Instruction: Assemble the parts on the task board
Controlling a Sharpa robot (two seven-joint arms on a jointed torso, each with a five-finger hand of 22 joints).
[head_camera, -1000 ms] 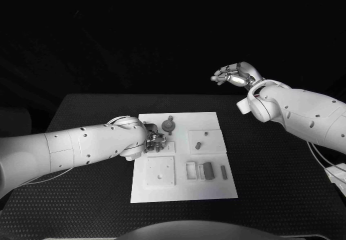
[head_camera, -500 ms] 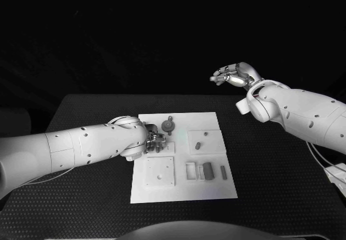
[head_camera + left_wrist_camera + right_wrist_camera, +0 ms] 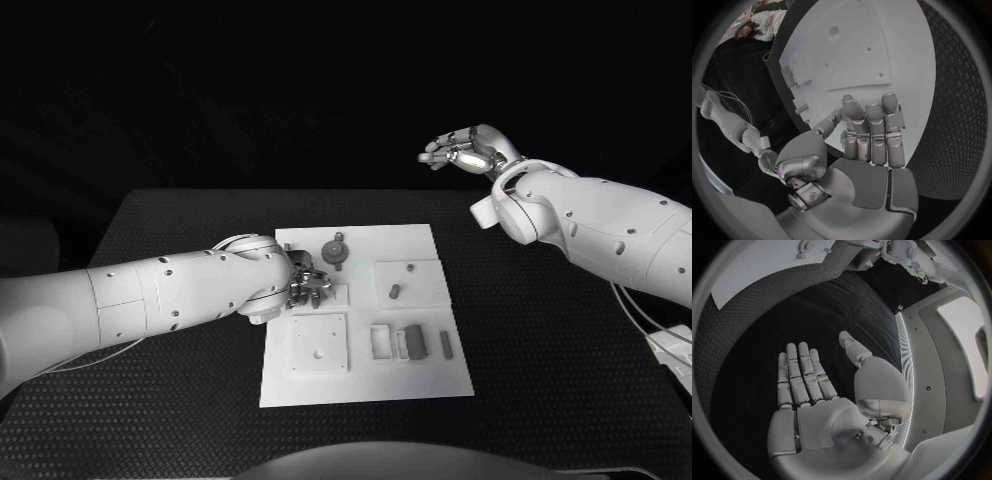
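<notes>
Flat white rectangular task board (image 3: pixel 418 375) lying mid-desk on the black textured desk (image 3: pixel 577 340), small grey parts (image 3: pixel 415 340) resting on its near right portion. Left robot hand (image 3: pixel 306 285) lowered over the board's left edge, fingers bent and close together, holding nothing. Right robot hand (image 3: pixel 464 150) raised well beyond the board, open and empty. Probably reaching for a part; next, closing fingers accurately on one.

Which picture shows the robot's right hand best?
The right wrist view: the right hand lies open there, fingers straight, holding nothing. The head view shows it small, raised beyond the table.
</notes>
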